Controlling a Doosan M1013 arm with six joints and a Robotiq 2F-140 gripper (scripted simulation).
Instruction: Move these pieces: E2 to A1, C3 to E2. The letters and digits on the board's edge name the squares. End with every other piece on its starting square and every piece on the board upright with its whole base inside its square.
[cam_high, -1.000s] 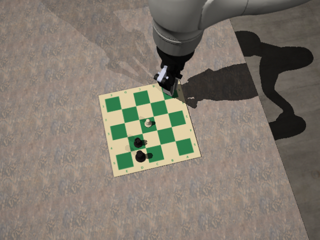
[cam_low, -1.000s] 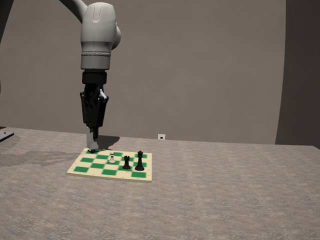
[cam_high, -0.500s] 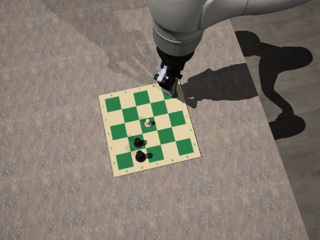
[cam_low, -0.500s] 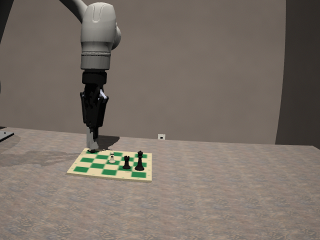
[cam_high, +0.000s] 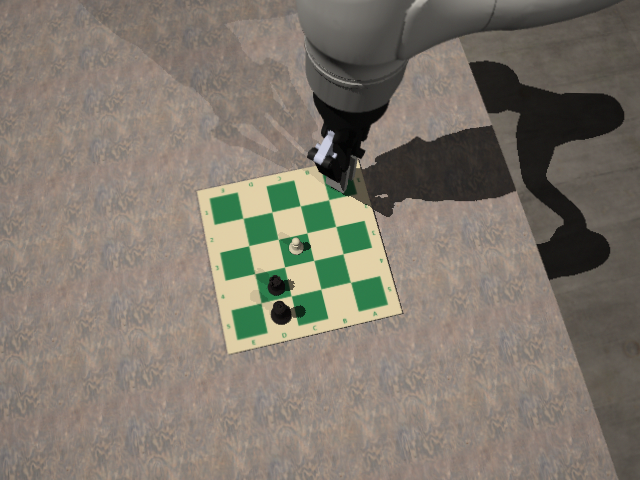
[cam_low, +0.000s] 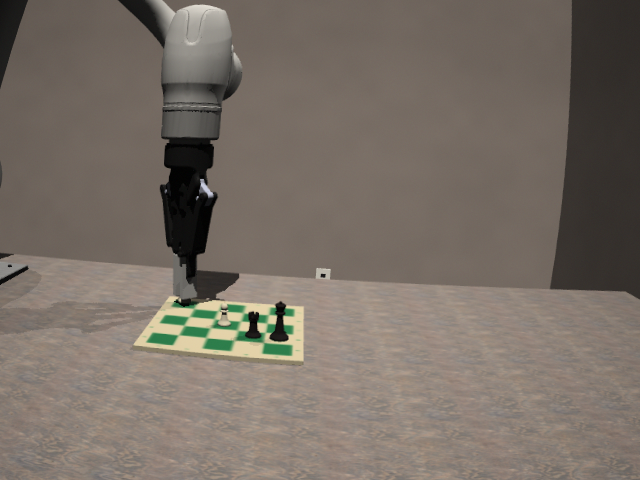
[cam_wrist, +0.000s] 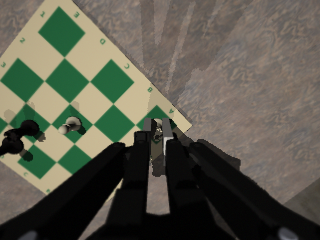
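Note:
The green and cream board (cam_high: 341, 299) (cam_low: 217, 356) (cam_wrist: 60, 32) lies on the table. My gripper (cam_high: 343, 183) (cam_low: 184, 297) (cam_wrist: 156, 128) is low over the corner square A1 and is shut on a small chess piece (cam_wrist: 158, 133) whose base is at or just above the board. The fingers hide most of that piece. A white pawn (cam_high: 295, 246) (cam_low: 223, 315) (cam_wrist: 71, 125) stands upright on C3. Square E2 is bare.
A black rook (cam_high: 276, 284) (cam_low: 252, 325) stands on D4 and a taller black piece (cam_high: 279, 312) (cam_low: 279, 321) on D5, both upright. The table's edge runs close to the right of the board in the top view.

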